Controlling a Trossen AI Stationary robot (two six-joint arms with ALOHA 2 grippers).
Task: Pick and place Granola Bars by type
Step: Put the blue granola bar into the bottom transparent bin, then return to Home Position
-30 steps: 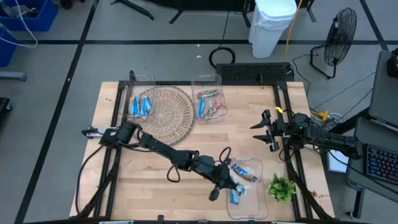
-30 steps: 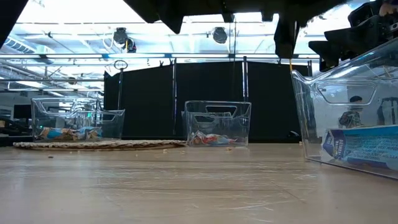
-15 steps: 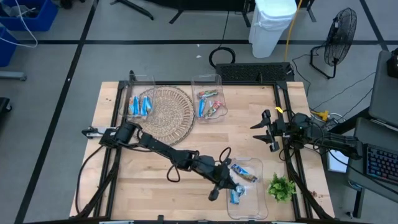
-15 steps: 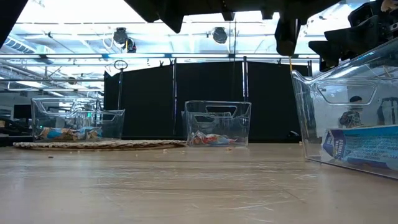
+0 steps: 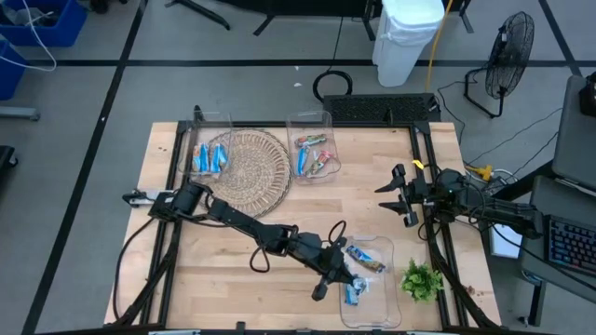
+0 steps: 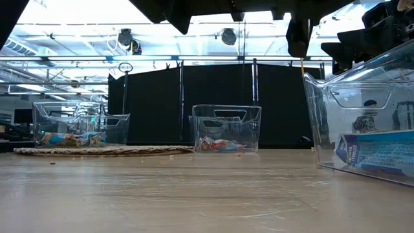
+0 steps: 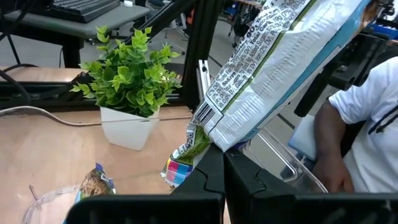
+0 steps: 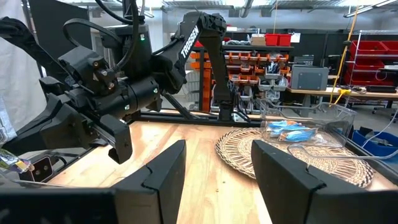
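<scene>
While your left gripper (image 5: 337,276) stays pinched shut on a blue-and-white granola bar (image 7: 273,68), it hangs just over the near clear bin (image 5: 386,312), presumably to release it there; your right gripper (image 5: 399,194) waits open, empty.

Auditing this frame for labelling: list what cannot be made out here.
- High view: left gripper covers part of the near bin, hiding bars beneath it.
- Far bins' granola bars: too small to read types.
- Left wrist view: held bar's wrapper runs off the top edge.
</scene>
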